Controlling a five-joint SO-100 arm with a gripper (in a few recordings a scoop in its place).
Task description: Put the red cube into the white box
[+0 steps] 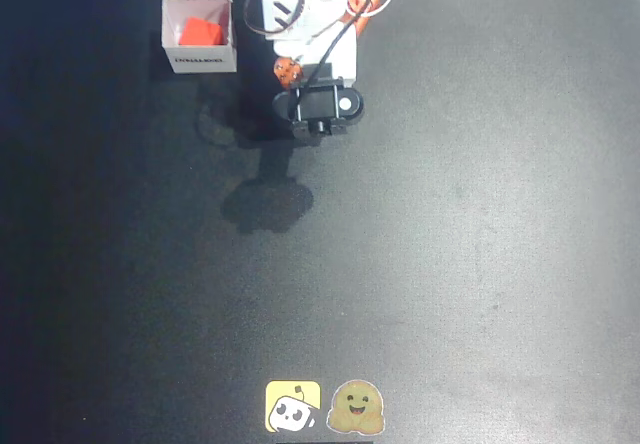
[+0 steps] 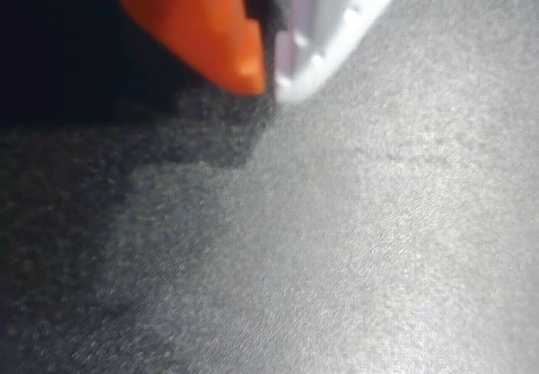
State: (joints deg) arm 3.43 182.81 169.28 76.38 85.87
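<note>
wrist view, gripper with orange and white fingertips pressed together, nothing between them, above bare dark table, overhead view, red cube inside white box, apart from jaws

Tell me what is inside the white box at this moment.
In the overhead view the red cube lies inside the white box, about midway between its left and right sides. The cube covers the floor beneath it, so anything under it cannot be seen.

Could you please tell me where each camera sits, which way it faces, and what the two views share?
Overhead view: fixed above, looking straight down on the dark table, the white box holding the red cube, and the arm.
Wrist view: rides the arm, facing the table close up; the gripper has its fingertips together.
Shared: the table surface.
</note>
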